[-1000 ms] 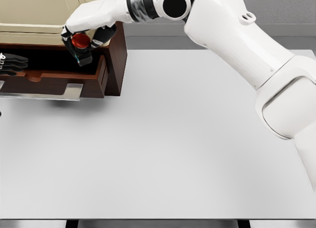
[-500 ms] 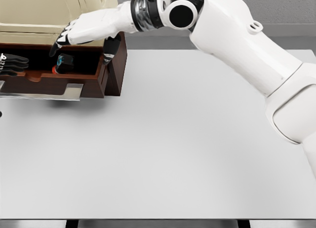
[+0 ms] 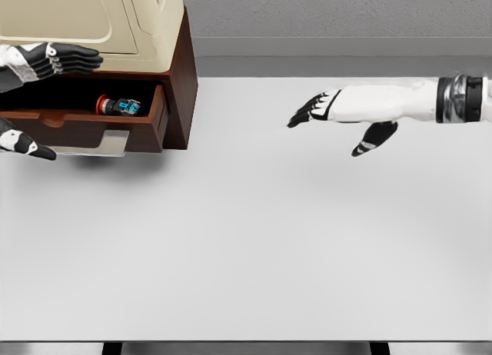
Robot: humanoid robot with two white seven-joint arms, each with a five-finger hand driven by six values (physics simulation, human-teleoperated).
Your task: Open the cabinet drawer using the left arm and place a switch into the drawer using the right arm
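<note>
Head view of a white bench (image 3: pixel 254 240) filling most of the frame. At upper left stands the cabinet (image 3: pixel 178 86), with a cream upper body and dark brown side panel. Its drawer (image 3: pixel 146 128) is pulled out toward the viewer, a flat grey handle (image 3: pixel 96 144) projecting from its front edge.

The switch (image 3: pixel 117 106) lies on its side inside the open drawer, near the right end of the compartment; its red button end points left and its dark body with a blue patch points right. No hand touches it.

The right hand (image 3: pixel 342 113) extends in from the right edge at mid-height, over the bare bench and well apart from the cabinet. Its dark-tipped fingers (image 3: pixel 307 109) are stretched out toward the left, the thumb hanging below, and it holds nothing.

The left hand (image 3: pixel 46 61) shows at the left edge, just above the drawer opening. Its fingers are close together and point right; another dark fingertip appears lower, beside the handle. It grasps nothing.
</note>
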